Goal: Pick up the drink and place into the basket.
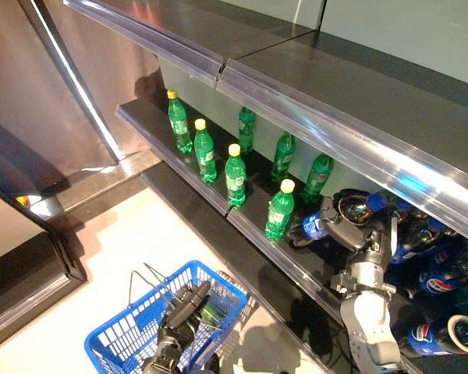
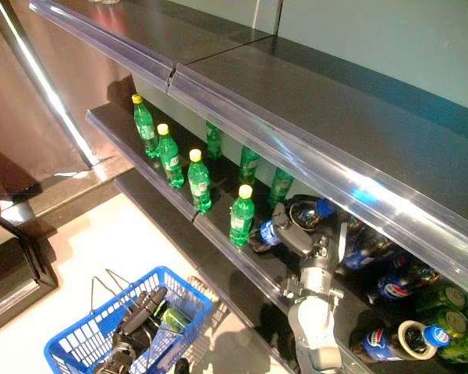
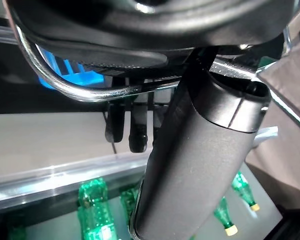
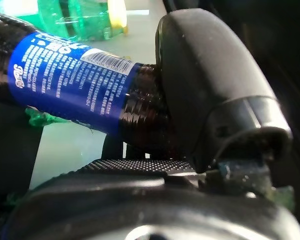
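Right hand [image 1: 351, 222] on middle shelf [image 1: 218, 195], thumb and fingers clamped round dark cola bottle [image 4: 75, 85] lying tilted, right of green bottles [image 1: 234, 175]. Left hand [image 1: 179, 312] curled on wire handle [image 3: 75, 92] of blue basket [image 1: 113, 339], near left; green bottle inside [image 1: 211, 314].

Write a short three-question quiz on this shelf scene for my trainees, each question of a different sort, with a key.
1. True or false: the right hand is curled round a dark cola bottle with a blue label.
2. Multiple choice: the left hand holds A) a green bottle, B) the metal handle of the blue basket, C) nothing.
3. Fill in: the upright green bottles in the shelf's front row have ____ caps.

Key: 1 true; 2 B; 3 yellow.
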